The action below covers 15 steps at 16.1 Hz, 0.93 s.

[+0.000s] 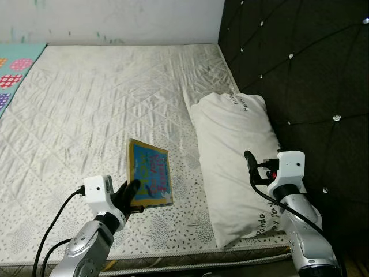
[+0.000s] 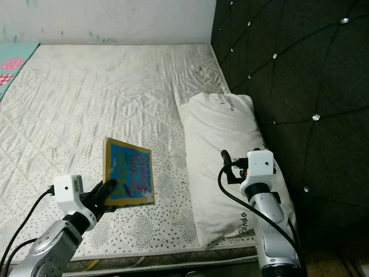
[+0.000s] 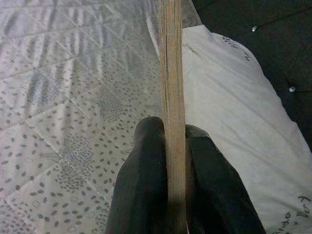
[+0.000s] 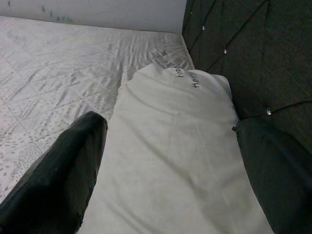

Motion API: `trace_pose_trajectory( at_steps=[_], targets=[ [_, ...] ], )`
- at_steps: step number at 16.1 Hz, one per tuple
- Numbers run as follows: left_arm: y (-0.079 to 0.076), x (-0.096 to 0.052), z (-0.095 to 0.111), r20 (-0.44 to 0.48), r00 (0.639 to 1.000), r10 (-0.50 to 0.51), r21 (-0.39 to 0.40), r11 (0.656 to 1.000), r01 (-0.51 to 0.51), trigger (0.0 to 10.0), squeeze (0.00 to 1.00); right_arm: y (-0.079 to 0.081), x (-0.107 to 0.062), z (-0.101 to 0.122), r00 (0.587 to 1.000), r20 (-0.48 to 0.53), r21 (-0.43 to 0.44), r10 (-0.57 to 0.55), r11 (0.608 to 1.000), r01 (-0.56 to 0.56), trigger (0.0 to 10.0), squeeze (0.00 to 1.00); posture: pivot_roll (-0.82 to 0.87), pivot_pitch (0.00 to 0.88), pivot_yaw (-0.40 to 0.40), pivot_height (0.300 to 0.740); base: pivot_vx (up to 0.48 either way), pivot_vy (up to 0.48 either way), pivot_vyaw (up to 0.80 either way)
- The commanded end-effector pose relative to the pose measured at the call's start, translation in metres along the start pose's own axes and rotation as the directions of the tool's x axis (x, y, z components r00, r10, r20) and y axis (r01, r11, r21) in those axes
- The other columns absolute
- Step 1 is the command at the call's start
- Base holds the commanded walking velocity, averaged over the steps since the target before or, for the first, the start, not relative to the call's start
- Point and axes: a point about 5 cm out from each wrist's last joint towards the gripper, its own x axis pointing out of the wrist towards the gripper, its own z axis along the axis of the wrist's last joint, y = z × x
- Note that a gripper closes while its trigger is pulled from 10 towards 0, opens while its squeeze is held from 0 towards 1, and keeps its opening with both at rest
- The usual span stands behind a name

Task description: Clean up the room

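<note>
The left gripper (image 1: 134,193) holds a picture book (image 1: 150,173) upright above the near part of the mattress (image 1: 86,104), jaws closed on the book's lower edge. In the left wrist view the black fingers (image 3: 144,190) press both faces of the book, whose page edge (image 3: 172,112) appears as a thin tan strip. The cover is blue with a yellow border and red and green lettering (wording not legible). The book stands tilted, its face turned toward the robot's right, just beside the pillow (image 1: 236,161).

The pillow is white, bears small dark lettering at both ends, and lies lengthwise against the black tufted headboard (image 1: 300,75).

The right gripper (image 4: 170,161) hovers over the pillow, jaws wide apart and holding nothing.

The mattress has a quilted, speckled cover. A colourful play mat (image 1: 14,69) lies beyond its far left edge.
</note>
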Motion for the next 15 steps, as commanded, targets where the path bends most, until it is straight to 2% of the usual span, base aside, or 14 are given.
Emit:
trace_pose_trajectory(
  at_steps=[1,2,5,15],
  targets=[
    [-0.001,-0.004,0.008,0.048,0.999,0.000,0.035,0.999,-0.002,10.0,0.00,-0.002,0.000,-0.002,1.000,-0.007,0.001,-0.008,1.000,0.008,10.0,0.00,-0.13,0.097,-0.009,0.740,0.000,0.000,0.00],
    [0.004,-0.007,0.008,0.047,0.999,0.014,0.043,0.999,-0.016,10.0,0.00,-0.003,0.000,-0.003,1.000,-0.011,0.000,-0.014,1.000,0.014,10.0,0.00,-0.13,0.100,-0.008,0.740,0.000,0.000,0.00],
    [0.010,-0.009,0.009,0.043,0.999,0.025,0.051,0.998,-0.027,10.0,0.00,-0.007,-0.001,-0.005,0.999,-0.036,0.009,-0.032,0.999,0.032,10.0,0.00,-0.13,0.102,-0.007,0.740,0.000,0.000,-0.73],
    [0.004,-0.005,0.011,0.055,0.998,-0.002,0.084,0.996,-0.003,10.0,0.00,-0.006,0.000,-0.003,0.999,-0.020,0.001,-0.029,1.000,0.029,10.0,0.00,-0.13,0.110,-0.007,0.740,0.000,0.000,-0.80]
  ],
)
